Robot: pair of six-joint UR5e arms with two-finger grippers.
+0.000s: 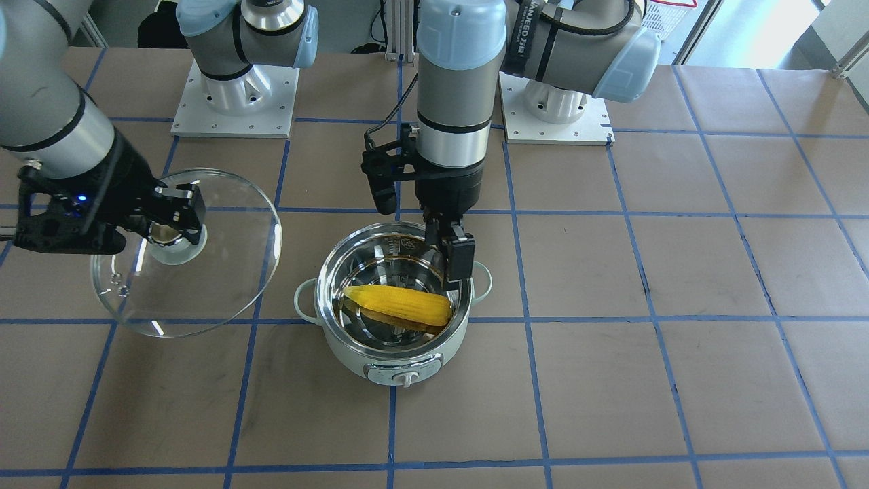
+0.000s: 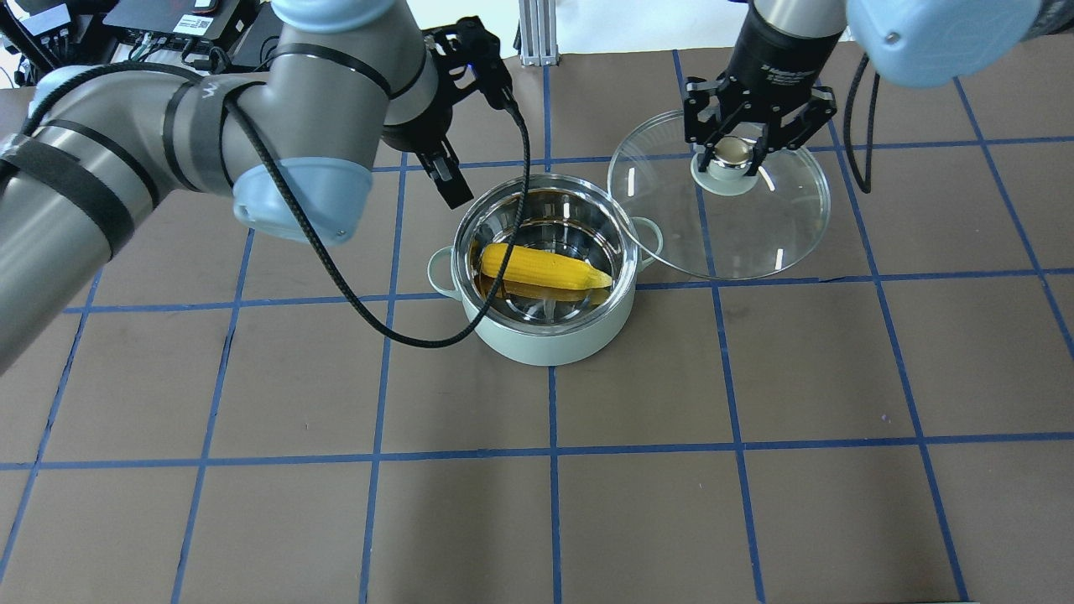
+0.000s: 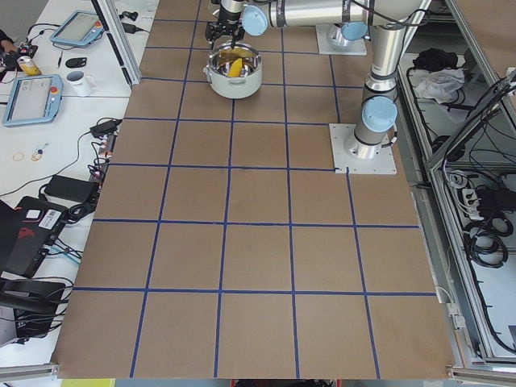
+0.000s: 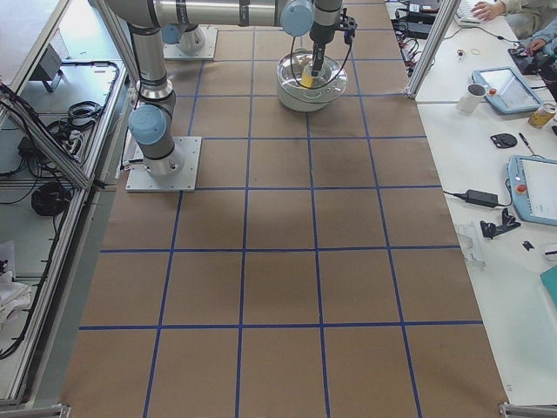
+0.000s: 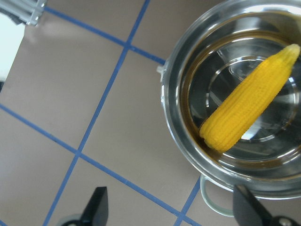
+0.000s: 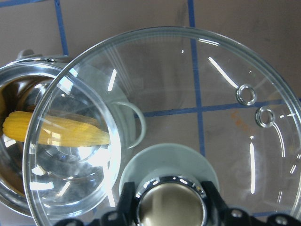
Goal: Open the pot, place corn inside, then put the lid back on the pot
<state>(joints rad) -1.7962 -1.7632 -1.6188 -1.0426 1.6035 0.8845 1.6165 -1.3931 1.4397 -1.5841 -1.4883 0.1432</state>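
Toward the table's left end, the left gripper hangs above the pot's left handle with its fingers spread wide, and it holds nothing. The pot stands uncovered about midway between the left and right ends of the table, seemingly a little nearer the operators' long edge than the robot's. The corn lies on its side across the steel bottom, wholly inside the rim, its tapered tip toward the right. Further toward the right end, the right gripper is pinched on the beige knob of the lid. It holds the glass disc just beside the pot, apparently clear of the table. In the overhead view the lid's rim overlaps the pot's right handle. Judged from this, two of the three steps are done, since the pot is open and the corn is in. What is left is to carry the lid leftward over the opening, seat its glass rim squarely on the pot and release the knob. The left arm looks likely to need more clearance first.
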